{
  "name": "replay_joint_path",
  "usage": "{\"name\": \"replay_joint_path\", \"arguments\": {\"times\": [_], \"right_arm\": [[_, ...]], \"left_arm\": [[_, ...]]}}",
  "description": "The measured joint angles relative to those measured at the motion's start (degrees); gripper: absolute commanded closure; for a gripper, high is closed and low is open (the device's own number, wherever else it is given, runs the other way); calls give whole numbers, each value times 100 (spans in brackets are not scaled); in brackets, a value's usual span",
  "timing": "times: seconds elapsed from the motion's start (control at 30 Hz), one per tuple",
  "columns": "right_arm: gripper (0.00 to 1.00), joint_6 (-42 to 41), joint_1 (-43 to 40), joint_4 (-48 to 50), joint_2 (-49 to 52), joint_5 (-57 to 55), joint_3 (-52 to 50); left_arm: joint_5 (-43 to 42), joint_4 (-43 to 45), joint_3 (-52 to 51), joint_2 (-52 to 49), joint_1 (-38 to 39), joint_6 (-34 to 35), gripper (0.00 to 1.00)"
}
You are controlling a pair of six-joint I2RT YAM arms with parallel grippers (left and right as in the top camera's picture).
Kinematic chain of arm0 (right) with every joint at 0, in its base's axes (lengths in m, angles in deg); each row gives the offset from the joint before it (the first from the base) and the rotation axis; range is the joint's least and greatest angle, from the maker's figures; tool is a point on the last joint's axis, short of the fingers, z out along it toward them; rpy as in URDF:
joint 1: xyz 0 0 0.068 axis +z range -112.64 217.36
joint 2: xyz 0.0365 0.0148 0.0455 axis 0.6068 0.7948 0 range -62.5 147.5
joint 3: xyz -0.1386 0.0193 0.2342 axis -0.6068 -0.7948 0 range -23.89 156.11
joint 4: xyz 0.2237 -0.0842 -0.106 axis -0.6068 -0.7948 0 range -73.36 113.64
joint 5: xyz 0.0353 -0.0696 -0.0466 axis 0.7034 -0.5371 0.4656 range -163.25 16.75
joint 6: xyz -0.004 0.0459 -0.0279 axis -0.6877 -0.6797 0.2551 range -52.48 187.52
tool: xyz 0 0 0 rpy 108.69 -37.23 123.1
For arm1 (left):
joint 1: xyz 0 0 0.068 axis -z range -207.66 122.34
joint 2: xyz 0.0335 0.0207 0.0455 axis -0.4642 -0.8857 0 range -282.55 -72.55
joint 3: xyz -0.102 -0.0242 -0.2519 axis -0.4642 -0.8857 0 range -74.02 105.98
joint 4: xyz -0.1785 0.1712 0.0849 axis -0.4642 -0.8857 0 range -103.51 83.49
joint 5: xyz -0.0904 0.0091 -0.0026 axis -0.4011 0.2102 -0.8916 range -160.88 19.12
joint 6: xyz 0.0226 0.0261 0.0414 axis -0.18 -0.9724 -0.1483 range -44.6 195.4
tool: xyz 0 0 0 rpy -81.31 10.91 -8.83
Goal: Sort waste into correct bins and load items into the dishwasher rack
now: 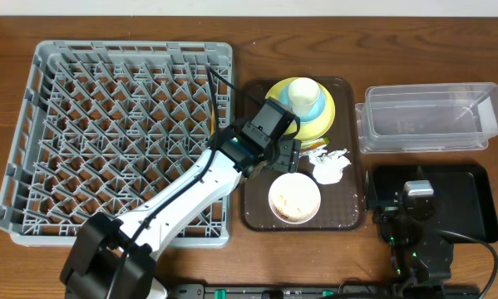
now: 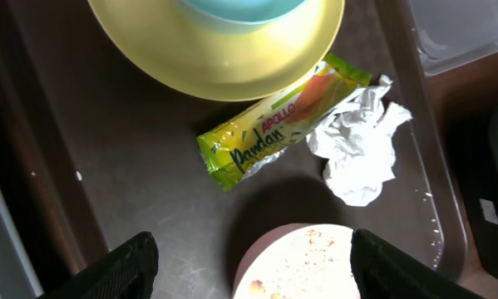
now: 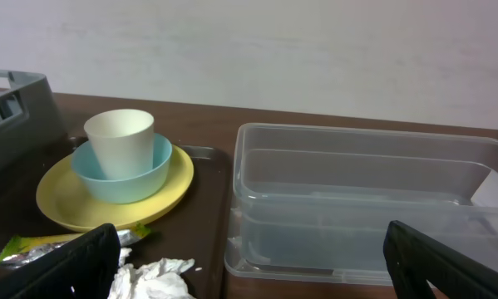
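Note:
On the brown serving tray [image 1: 257, 208] a yellow plate [image 1: 332, 116] carries a light blue bowl [image 3: 124, 178] with a cream cup [image 1: 303, 93] inside. A yellow-green snack wrapper [image 2: 273, 124] lies below the plate beside a crumpled white napkin [image 2: 357, 149]. Just below these things my left gripper [image 2: 261, 266] hangs open and empty over the rim of the white bowl [image 1: 294, 198] of pale scraps. My right gripper [image 1: 416, 193] stands open over the black tray [image 1: 469, 208], facing the clear tub [image 3: 365, 208]. Thin chopsticks [image 1: 212, 104] lie in the grey rack [image 1: 115, 133] near its right side.
The rack fills the table's left half, with my left arm reaching across its lower right corner. The clear tub [image 1: 431, 120] sits at the back right, right behind the black tray. A black cable runs over the rack's right edge.

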State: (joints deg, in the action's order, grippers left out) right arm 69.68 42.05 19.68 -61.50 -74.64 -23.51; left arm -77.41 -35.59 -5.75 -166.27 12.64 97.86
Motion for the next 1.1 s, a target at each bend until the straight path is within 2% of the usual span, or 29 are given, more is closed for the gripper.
{"name": "replay_joint_path", "arguments": {"times": [0.77, 0.87, 0.9, 0.93, 1.1], "right_arm": [[1, 0, 0, 0, 0, 0, 0], [1, 0, -2, 0, 0, 0, 0], [1, 0, -2, 0, 0, 0, 0], [1, 0, 0, 0, 0, 0, 0], [1, 0, 0, 2, 0, -2, 0]], "left_arm": [[92, 520, 0, -861, 0, 0, 27], [92, 522, 0, -920, 0, 2, 32], [90, 525, 0, -920, 0, 9, 39], [92, 522, 0, -920, 0, 26, 58], [-162, 140, 2, -855, -39, -2, 60]]}}
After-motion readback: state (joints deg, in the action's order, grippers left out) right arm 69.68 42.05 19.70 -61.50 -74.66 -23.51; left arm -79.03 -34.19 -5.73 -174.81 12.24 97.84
